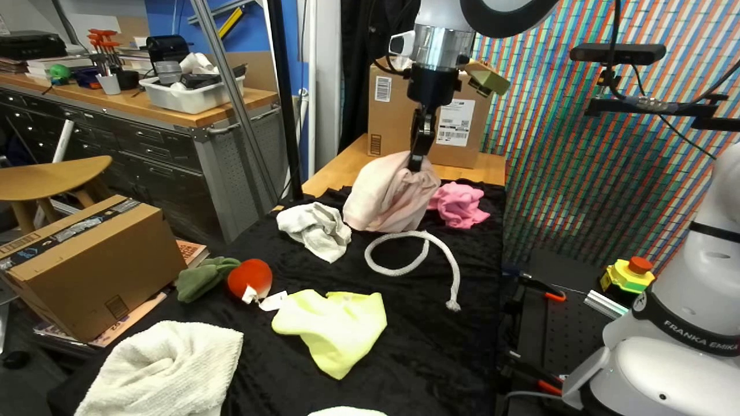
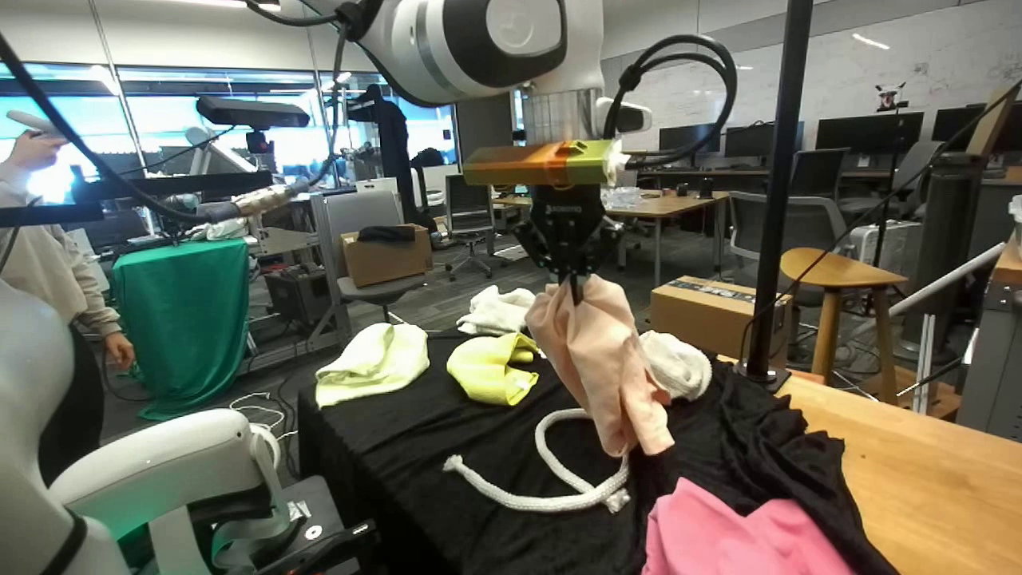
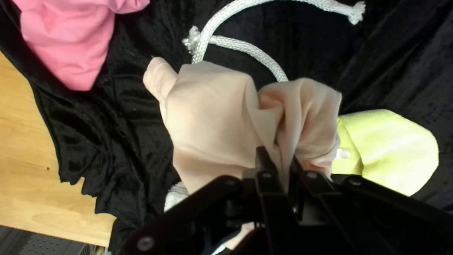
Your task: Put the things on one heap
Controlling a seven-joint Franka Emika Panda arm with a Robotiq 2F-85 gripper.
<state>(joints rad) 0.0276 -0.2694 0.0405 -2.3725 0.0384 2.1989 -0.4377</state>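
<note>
Claw [image 2: 576,289] pinching peach cloth [image 2: 603,359], seemingly hanging free right below it. Probably carry step tbh; heap doesn't look started, pink cloth [image 3: 70,39] and yellow cloth [image 3: 393,145] lying well apart, either side of claw. Next move likely: let go about here.

Black velvety cloth [image 1: 430,346] over pale wooden tabletop [image 2: 910,463], white-labelled brown cardboard box [image 1: 396,128], red-topped yellow push button [image 1: 626,278], tan wooden stool [image 2: 842,267]
</note>
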